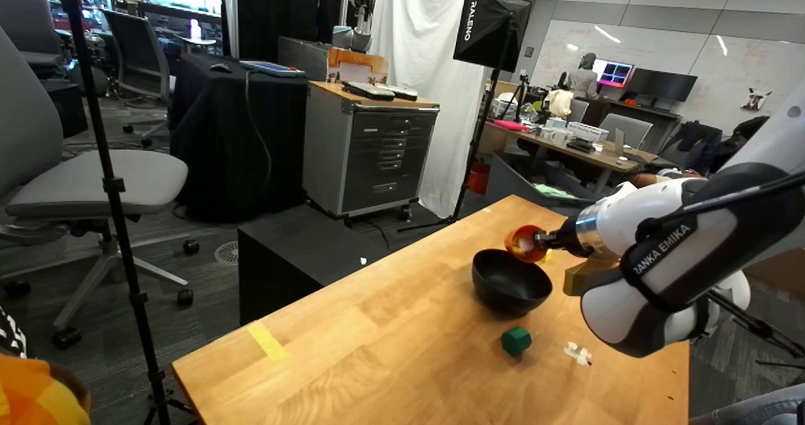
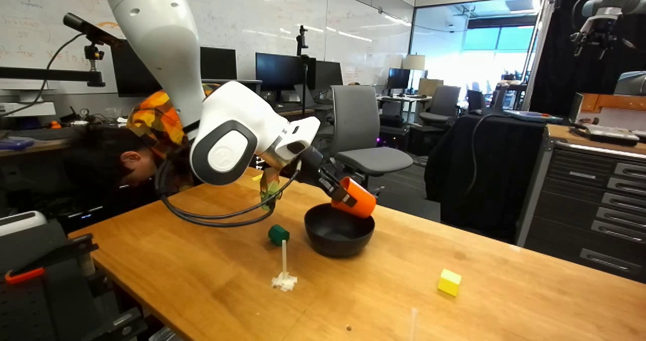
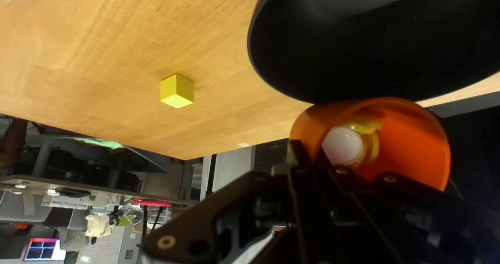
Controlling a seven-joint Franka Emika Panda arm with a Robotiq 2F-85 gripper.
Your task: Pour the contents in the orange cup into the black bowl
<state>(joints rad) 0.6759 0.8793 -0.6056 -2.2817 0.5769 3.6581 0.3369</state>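
The orange cup [image 1: 534, 256] is tilted on its side at the rim of the black bowl [image 1: 512, 294]. It also shows in the other views [image 2: 361, 200] [image 3: 420, 150]. My gripper [image 2: 344, 195] is shut on the cup's wall near the mouth, one finger inside; it shows in the wrist view [image 3: 317, 152]. The contents [image 3: 364, 125], pale yellow pieces with a white round one, lie inside the cup. The bowl stands upright on the table in both exterior views [image 2: 338, 236]; its visible inside in the wrist view [image 3: 371, 57] is plain black. I cannot tell whether cup and bowl touch.
A small green block [image 1: 516, 341] lies beside the bowl, also in an exterior view [image 2: 278, 235]. A yellow block [image 2: 449, 282] sits farther off on the wooden table [image 1: 377, 349]. A thin upright stick [image 2: 284, 258] is taped down near the bowl. A person [image 2: 131, 162] is behind the arm.
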